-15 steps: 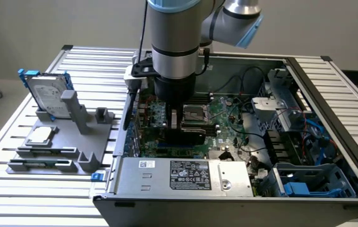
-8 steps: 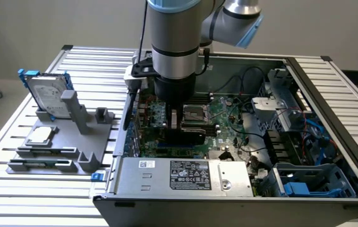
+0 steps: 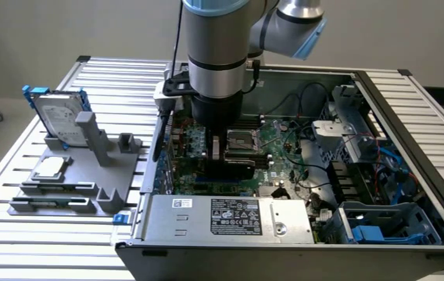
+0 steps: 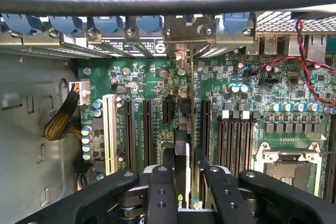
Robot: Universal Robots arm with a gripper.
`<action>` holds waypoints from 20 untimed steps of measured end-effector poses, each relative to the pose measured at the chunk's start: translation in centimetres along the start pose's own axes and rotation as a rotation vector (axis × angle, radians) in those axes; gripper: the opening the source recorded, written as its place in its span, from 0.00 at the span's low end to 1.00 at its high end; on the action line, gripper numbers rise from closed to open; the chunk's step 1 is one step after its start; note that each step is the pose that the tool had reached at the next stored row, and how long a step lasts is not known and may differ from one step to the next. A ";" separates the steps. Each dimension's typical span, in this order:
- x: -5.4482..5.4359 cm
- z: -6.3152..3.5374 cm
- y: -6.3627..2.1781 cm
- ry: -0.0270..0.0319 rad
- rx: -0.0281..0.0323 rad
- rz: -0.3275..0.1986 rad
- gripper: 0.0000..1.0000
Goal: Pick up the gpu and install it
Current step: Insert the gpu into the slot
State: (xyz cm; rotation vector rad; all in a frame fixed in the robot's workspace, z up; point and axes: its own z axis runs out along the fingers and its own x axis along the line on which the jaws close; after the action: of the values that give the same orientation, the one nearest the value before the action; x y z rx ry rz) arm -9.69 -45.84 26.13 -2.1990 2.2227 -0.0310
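Now the gripper is down inside the open case, its fingers clamped on the gpu. That card stands on edge over the motherboard, parallel to the long black slots, its bracket end at the case's rear wall. Whether it is seated, I cannot tell.

Robot lab setup, not office: slatted metal desk, robot arm over open PC case, grey parts rack beside.
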 end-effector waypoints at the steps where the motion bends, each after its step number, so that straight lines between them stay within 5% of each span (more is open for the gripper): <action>1: 0.0 0.00 0.00 0.0000 0.0000 0.000 0.26; 6: 0.0 0.00 0.00 -0.0001 0.0000 0.000 0.40; 20: 0.0 -1.86 -0.04 -0.0024 -0.0046 0.000 0.40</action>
State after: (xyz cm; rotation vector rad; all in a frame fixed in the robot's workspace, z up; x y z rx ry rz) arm -9.69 -45.84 27.99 -2.2000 2.2239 -0.0233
